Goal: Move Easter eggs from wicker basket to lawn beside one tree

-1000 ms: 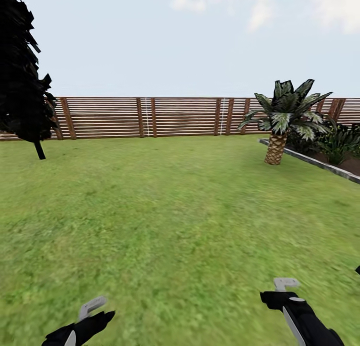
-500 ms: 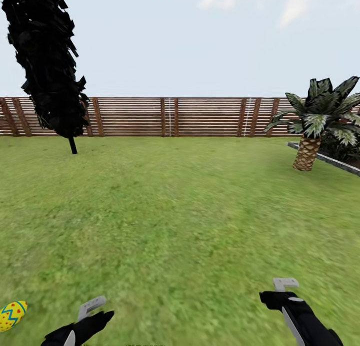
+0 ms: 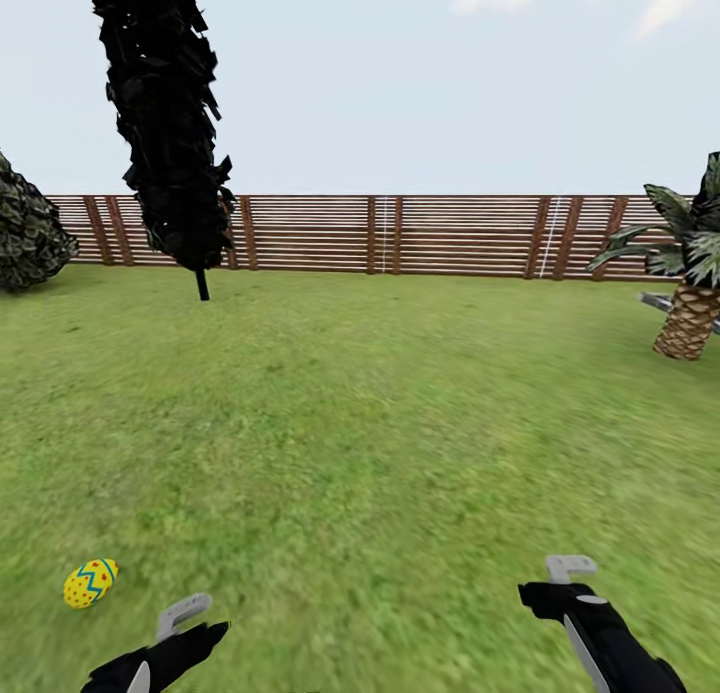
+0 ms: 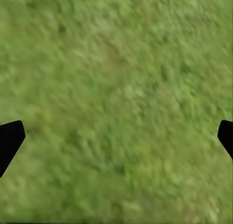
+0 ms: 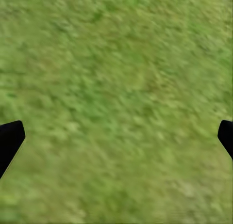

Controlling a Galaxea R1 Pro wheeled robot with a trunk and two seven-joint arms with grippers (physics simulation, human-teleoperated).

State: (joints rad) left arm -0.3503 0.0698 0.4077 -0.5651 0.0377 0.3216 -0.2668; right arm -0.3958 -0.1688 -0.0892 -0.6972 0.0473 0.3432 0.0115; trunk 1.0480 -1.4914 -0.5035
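Note:
One yellow Easter egg (image 3: 90, 583) with blue zigzags and red dots lies on the lawn (image 3: 380, 443) at the lower left of the head view, just left of my left arm (image 3: 165, 653). My left gripper (image 4: 116, 139) is open over bare grass, its black fingertips (image 4: 9, 139) wide apart with nothing between them. My right gripper (image 5: 116, 139) is open the same way above grass, on the right arm (image 3: 600, 633). The wicker basket, the other eggs and the thick-trunked tree are out of view.
A slim-trunked dark tree (image 3: 170, 123) stands at the back left, with a bush (image 3: 28, 235) further left. The brown slat fence (image 3: 400, 235) closes the far side. A short palm (image 3: 690, 303) and a stone edging (image 3: 660, 301) are at the right.
The whole view has swung to the left, so the camera turned. The egg came into sight at the lower left and the palm slid toward the right edge. Both arms keep their pose.

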